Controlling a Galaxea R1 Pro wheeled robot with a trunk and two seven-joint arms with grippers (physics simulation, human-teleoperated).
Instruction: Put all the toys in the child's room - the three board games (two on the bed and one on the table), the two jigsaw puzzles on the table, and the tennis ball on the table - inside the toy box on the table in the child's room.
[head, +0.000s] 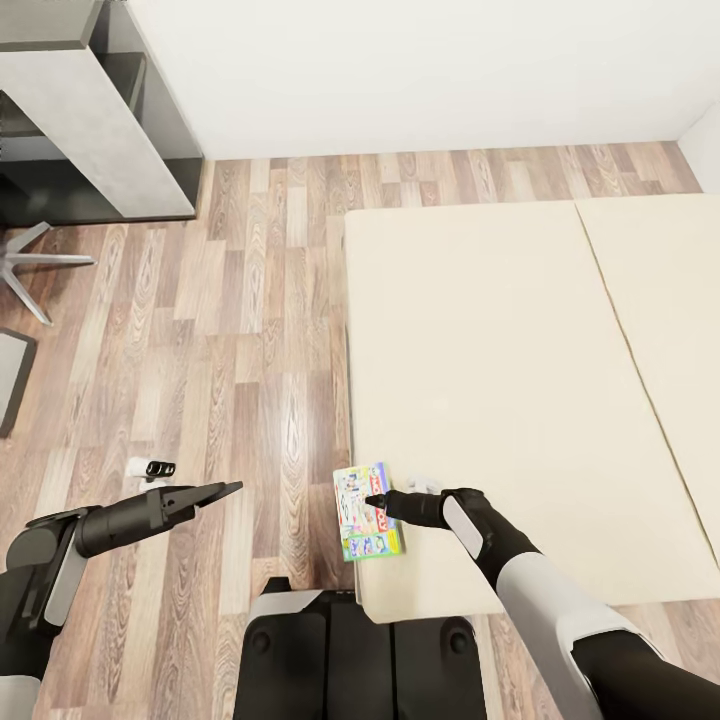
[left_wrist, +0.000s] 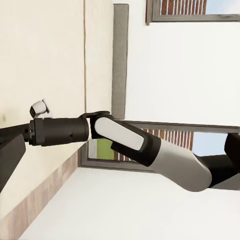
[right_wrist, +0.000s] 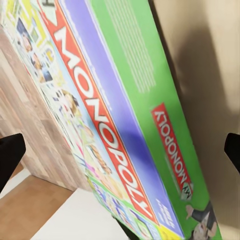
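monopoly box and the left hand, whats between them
Only bare wood floor, as the head view shows: the left hand hangs over the planks, apart from the Monopoly box at the bed's edge.

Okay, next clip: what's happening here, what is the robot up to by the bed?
The robot stands at the edge of the beige bed and is reaching its right gripper to the Monopoly box, which overhangs the mattress edge above the wood floor. In the right wrist view the fingers sit wide on either side of the box, not closed on it. The left gripper hangs idle over the floor, holding nothing. The table's end shows at upper left.
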